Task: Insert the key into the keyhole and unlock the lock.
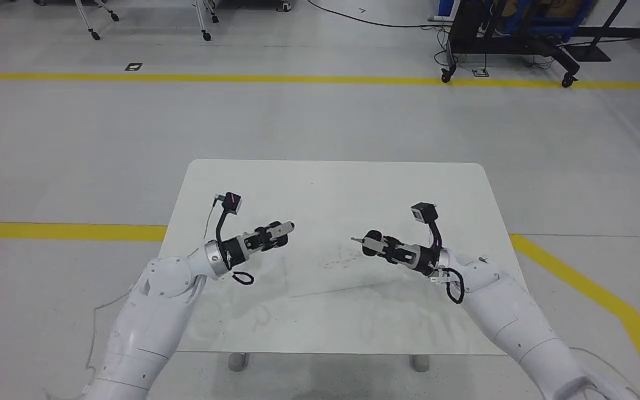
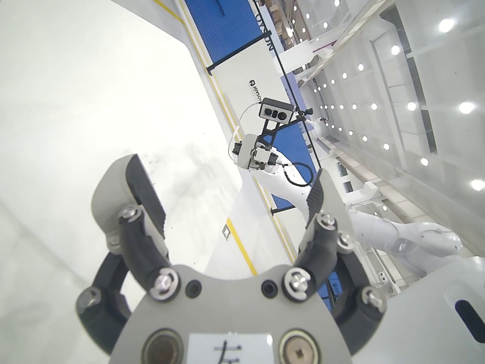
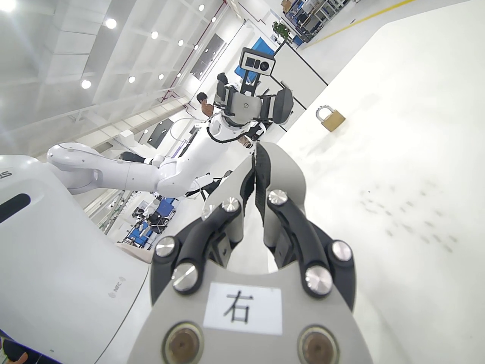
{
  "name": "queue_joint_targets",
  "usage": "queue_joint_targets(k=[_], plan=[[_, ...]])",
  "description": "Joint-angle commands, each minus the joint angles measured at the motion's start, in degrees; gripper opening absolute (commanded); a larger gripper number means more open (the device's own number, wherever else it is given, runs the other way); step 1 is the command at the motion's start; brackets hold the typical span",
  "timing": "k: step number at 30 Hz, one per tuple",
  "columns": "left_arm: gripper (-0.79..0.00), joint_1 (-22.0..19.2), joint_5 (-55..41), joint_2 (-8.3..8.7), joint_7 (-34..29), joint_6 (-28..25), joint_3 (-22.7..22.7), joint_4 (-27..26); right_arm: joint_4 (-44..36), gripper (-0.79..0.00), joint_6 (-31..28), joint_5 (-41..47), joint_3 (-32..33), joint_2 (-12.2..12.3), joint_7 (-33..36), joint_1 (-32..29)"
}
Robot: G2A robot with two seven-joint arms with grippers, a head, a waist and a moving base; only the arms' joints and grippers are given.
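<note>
While your left gripper (image 1: 286, 230), left of centre, hangs open, have it steady the padlock (image 3: 330, 117); the pinched-closed right gripper (image 1: 360, 241), right of centre, may hold the key.

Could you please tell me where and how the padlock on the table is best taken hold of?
Probably the brass body of the padlock, not the shackle. It seems to stand upright on the table, so come down from above with the open left tool and close across the body's two narrow sides; that leaves the end opposite the shackle free for a key.
</note>
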Motion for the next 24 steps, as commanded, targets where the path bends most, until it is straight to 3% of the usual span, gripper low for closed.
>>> queue_joint_targets(k=[1, 3, 8, 11, 14, 18, 24], plan=[[-0.148, 0.0, 1.2, 0.07, 0.3, -0.6, -0.1, -0.8, 0.0, -0.785, 0.0, 0.0, 0.0, 0.0, 0.0, 0.0], [-0.009, 0.6, 10.3, 0.85, 3.4, -2.6, -2.8, -2.9, 0.0, -0.785, 0.0, 0.0, 0.0, 0.0, 0.0, 0.0], [0.000, 5.5, 24.1, 3.25, 4.2, -7.7, -12.6, -10.2, 0.0, -0.785, 0.0, 0.0, 0.0, 0.0, 0.0, 0.0], [0.000, 8.7, 37.9, 4.35, 3.4, -8.5, -15.9, -15.1, 0.0, -0.785, 0.0, 0.0, 0.0, 0.0, 0.0, 0.0], [0.000, 10.8, 51.1, 4.50, 5.5, -5.6, -14.2, -16.9, 0.0, -0.785, 0.0, 0.0, 0.0, 0.0, 0.0, 0.0], [0.000, 9.8, 64.7, 4.02, 9.5, -1.0, -8.3, -14.0, 0.0, -0.785, 0.0, 0.0, 0.0, 0.0, 0.0, 0.0], [-0.317, 6.3, 70.0, 3.22, 13.2, 3.2, -3.3, -8.0, 0.0, -0.785, 0.0, 0.0, 0.0, 0.0, 0.0, 0.0]])
